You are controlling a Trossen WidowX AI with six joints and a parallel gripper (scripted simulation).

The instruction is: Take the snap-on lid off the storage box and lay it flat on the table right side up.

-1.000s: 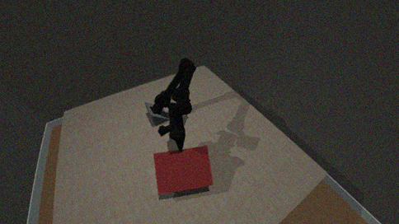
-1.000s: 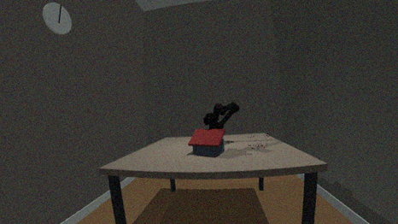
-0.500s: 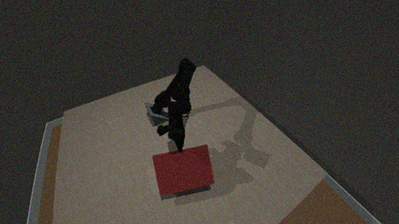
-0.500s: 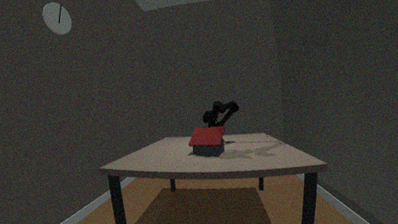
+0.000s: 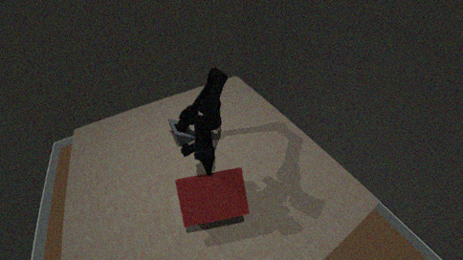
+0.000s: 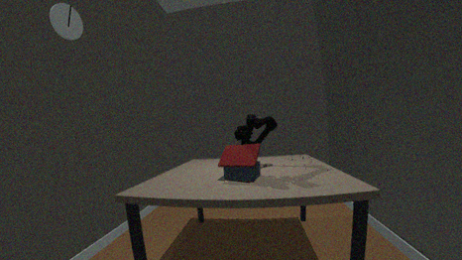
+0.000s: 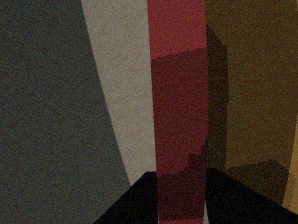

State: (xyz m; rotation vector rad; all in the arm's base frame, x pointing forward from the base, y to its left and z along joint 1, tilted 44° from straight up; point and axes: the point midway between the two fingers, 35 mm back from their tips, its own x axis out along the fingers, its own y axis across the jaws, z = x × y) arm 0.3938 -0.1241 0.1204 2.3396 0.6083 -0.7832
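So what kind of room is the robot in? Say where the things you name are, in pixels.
Maybe a plain workroom or robot lab: a robot arm (image 5: pixel 211 103) (image 6: pixel 264 124) works on a wooden-looking table (image 5: pixel 118 170) (image 6: pixel 165 187), and a round clock-like disc (image 6: pixel 61 20) hangs on the wall.

1. Worktop (image 5: pixel 118 160) (image 6: pixel 243 195) (image 7: pixel 127 90): matt, faintly speckled.
2. Lid (image 5: pixel 211 196) (image 6: pixel 240 154) (image 7: pixel 179 100): smooth, matt, plastic-looking.
3. Box (image 6: pixel 241 173): smooth, matt, plastic-looking.
4. Arm (image 5: pixel 211 103) (image 6: pixel 264 124): dull black; metal or plastic, cannot tell.
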